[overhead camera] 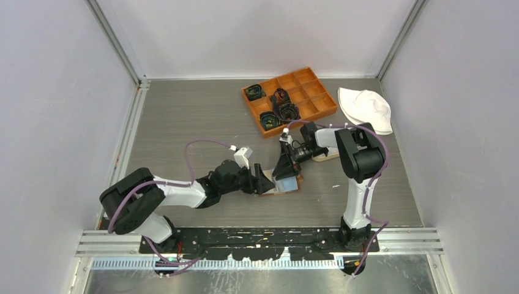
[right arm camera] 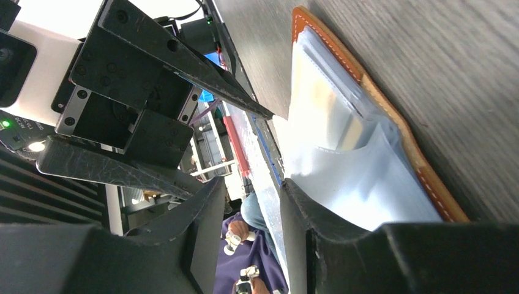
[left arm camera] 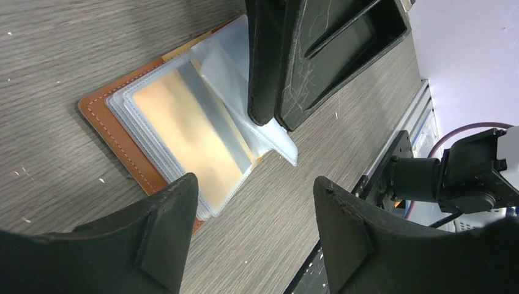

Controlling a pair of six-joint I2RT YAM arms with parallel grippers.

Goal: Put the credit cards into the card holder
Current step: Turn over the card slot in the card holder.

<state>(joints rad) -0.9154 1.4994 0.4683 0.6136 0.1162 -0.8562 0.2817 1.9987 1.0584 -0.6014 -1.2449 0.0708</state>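
Left of centre, left gripper (overhead camera: 263, 182): jaws spread wide, empty, one finger over a corner of the card holder (left arm camera: 101, 113).
card holder: lying open on the table (overhead camera: 183, 122) between both grippers, clear sleeves (left arm camera: 275, 144) fanned.
credit card (left arm camera: 183, 131): gold-toned, inside the top sleeve.
right gripper (left arm camera: 274, 122): jaws narrowly apart, nothing between, tips on a loose sleeve, covering the inner pages.
orange compartment box (overhead camera: 312, 92): well behind.
white hat (overhead camera: 367, 109): far right.

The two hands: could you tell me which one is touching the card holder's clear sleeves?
The right hand: it rests on the clear sleeves of the card holder, while the left hand stands open nearby, gripping nothing.
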